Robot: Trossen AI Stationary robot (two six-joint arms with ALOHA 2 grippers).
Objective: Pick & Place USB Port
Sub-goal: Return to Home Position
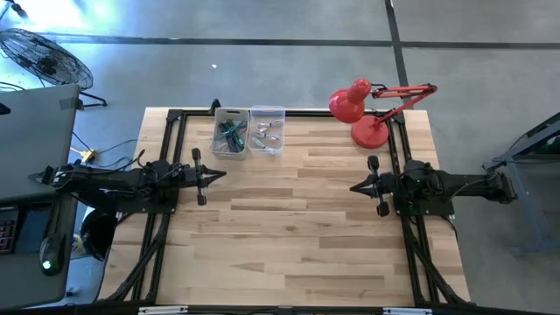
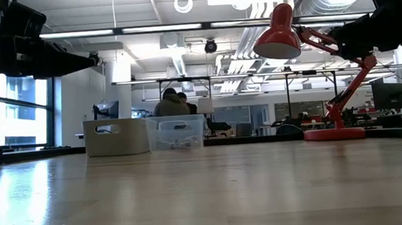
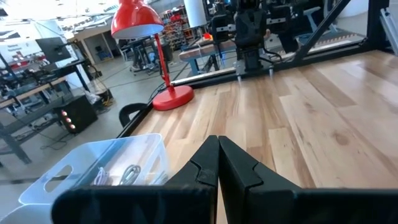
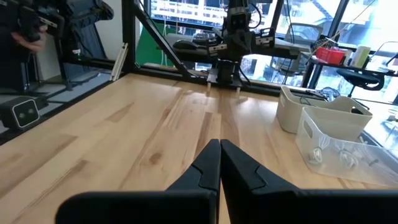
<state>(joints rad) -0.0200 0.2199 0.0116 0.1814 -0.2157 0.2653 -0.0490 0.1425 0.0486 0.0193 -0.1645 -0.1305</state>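
Note:
Two small bins stand side by side at the table's far edge. The grey bin holds green and dark parts. The clear bin holds small coiled cables. Which of these is the USB port I cannot tell. My left gripper hangs shut above the table's left side, pointing level toward the right. My right gripper hangs shut above the right side, pointing level toward the left. Neither touches anything.
A red desk lamp stands at the far right corner, its shade over the table. A black frame runs along the table's left, far and right edges. Bare wood lies between the two arms.

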